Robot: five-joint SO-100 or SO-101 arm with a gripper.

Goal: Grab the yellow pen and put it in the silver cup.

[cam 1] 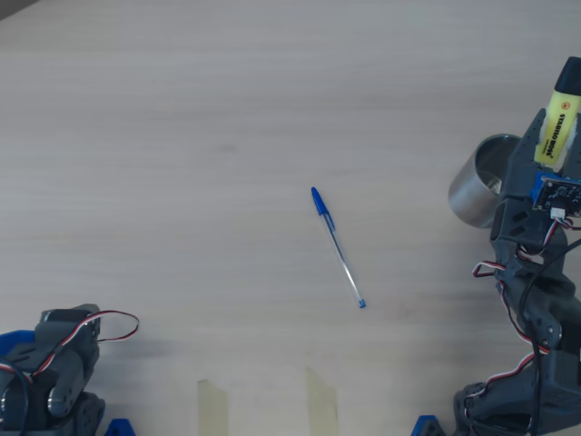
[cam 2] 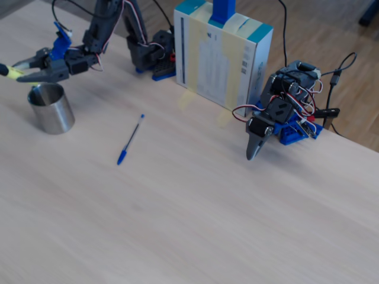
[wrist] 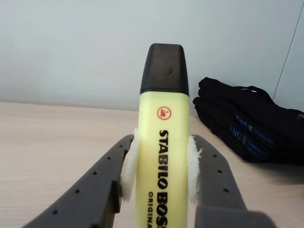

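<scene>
wrist view: gripper [wrist: 161, 183] clamped on yellow pen [wrist: 164, 156] w/ white pads [wrist: 129, 166] each side, black cap up; print reads "stabilo boss", "origina" cut off. dark folded cloth [wrist: 249, 121] far right. overhead view: pen held just above silver cup [cam 1: 479, 182] rim, right edge. blue-cap ballpoint [cam 1: 337, 245] mid table [cam 1: 182, 136].

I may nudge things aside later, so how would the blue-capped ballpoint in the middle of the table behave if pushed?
The ballpoint pen lies flat on the smooth wooden table, so it would probably slide easily. Its thin, round-looking barrel suggests it may roll if pushed sideways. It looks slim and light, likely spinning rather than moving straight when touched near one end.
</scene>
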